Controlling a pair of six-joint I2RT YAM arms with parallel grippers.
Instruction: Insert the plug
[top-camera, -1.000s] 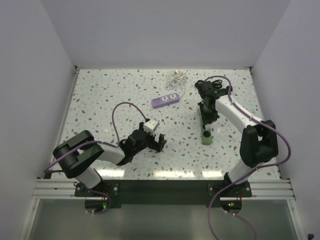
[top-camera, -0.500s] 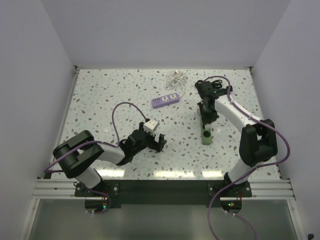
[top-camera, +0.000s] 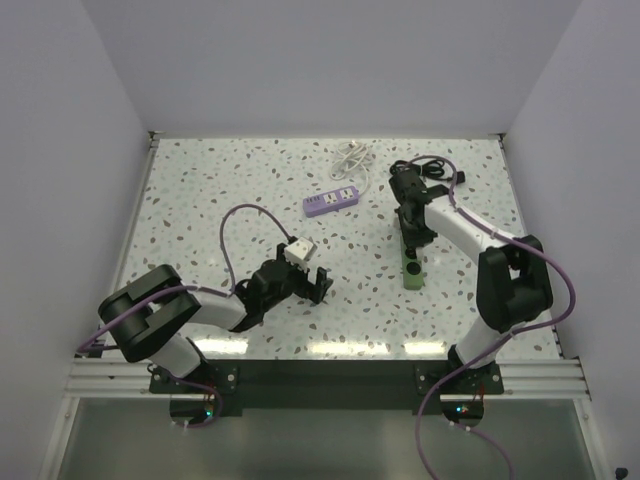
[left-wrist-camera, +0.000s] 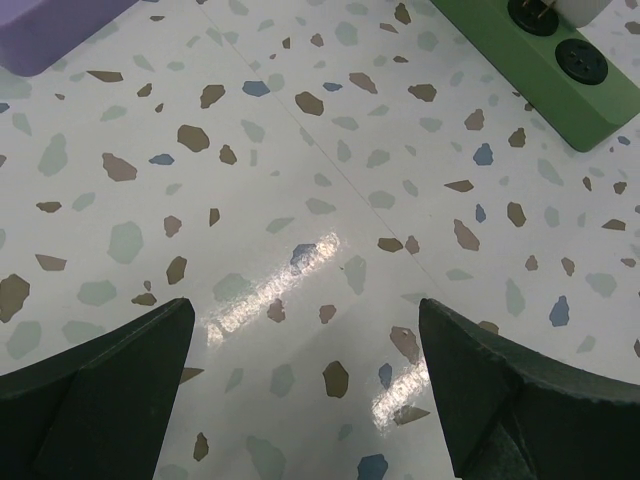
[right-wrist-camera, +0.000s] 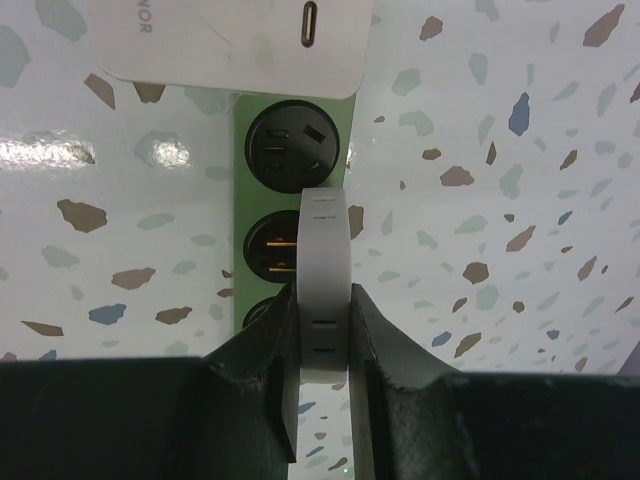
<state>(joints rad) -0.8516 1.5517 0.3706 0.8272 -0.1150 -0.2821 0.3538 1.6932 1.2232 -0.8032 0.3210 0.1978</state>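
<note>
We see the left arm (top-camera: 205, 305) folded low near its base and reaching to the right. The left gripper (top-camera: 318, 284) has its jaws wide apart, and nothing is between them. The right arm (top-camera: 470, 228) stretches far, then bends left. The right gripper (top-camera: 413, 238) points down, and its fingers (right-wrist-camera: 270, 380) press on a pale plug (right-wrist-camera: 325, 250).

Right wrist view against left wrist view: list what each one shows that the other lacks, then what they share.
Only the right wrist view: the right tool shut on the white plug, held edge-on over the strip's black sockets, brass prongs showing.
Only the left wrist view: the left tool open with nothing between its fingers, and a corner of the purple power strip at the top left.
Both: the green power strip with its round black sockets, and the speckled table.
</note>
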